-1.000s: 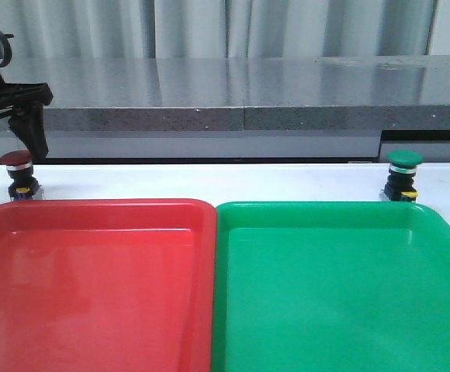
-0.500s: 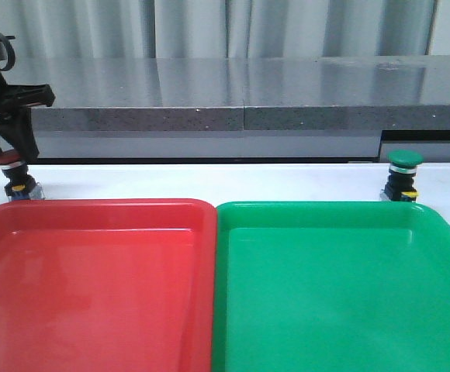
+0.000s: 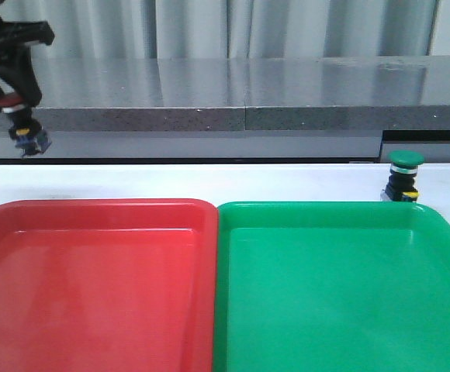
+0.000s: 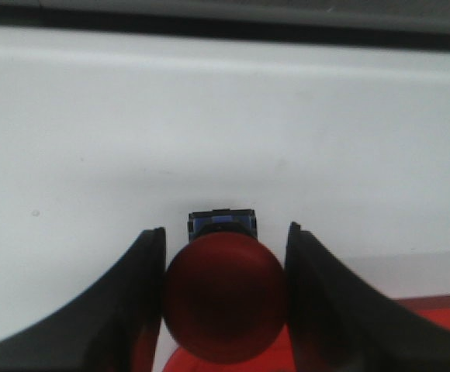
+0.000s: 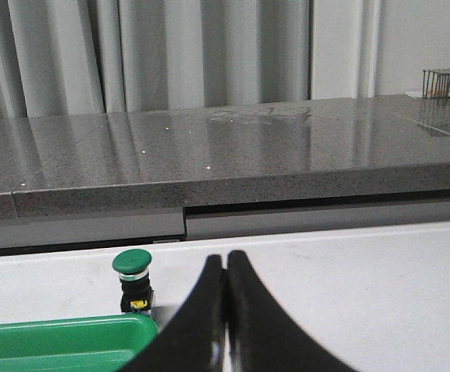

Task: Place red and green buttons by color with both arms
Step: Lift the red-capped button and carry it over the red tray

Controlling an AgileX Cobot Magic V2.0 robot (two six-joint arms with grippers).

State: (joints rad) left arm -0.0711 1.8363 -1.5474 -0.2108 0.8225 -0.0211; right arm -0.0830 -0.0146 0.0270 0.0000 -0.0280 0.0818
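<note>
White table [image 3: 132, 182] — red tray [image 3: 93, 287], green tray [image 3: 341, 287], green button [image 3: 404, 175]

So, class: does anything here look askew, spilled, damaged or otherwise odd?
Nothing looks wrong. The red button hangs slightly tilted in the left gripper, off the table, which is just a lift under way. The green button stands upright behind the green tray; both trays hold nothing.

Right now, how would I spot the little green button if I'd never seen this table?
Find the big green tray. Just past its far right corner, on the white table, stands the green button, untouched; the red button hangs lifted in the left gripper.
</note>
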